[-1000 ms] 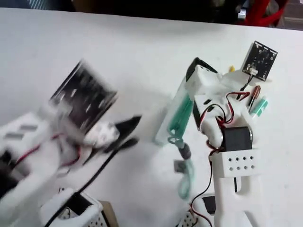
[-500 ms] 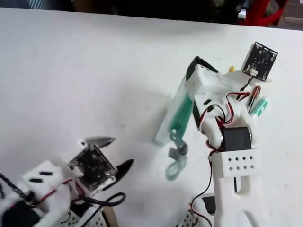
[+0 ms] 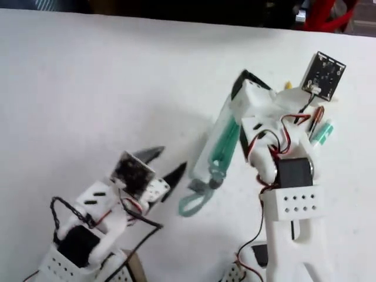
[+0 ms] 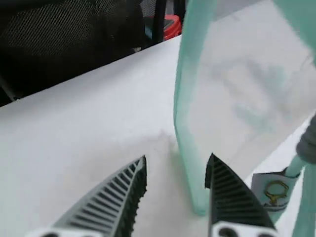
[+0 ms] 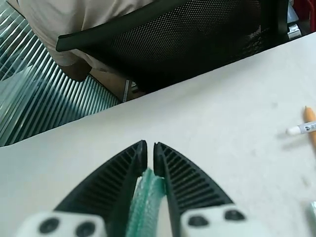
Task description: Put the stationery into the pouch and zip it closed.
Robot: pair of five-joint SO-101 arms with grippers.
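A translucent green plastic zip pouch [image 3: 222,144] lies on the white table [image 3: 88,70], its long axis running one o'clock to seven o'clock in the high view. The right gripper [image 5: 149,148] is pinched tight on the one o'clock end. The left gripper [image 3: 169,163], spread wide and empty, sits just beside the seven o'clock end, nearer the dark zipper pull [image 3: 215,181].

White arms [image 3: 292,205], black ribbed fingers [image 4: 116,197] (red-black cables [image 3: 289,119])

The pouch [image 3: 218,147] is clear with green edges, the table [image 3: 88,76] under it white, the left gripper [image 3: 172,157] black.
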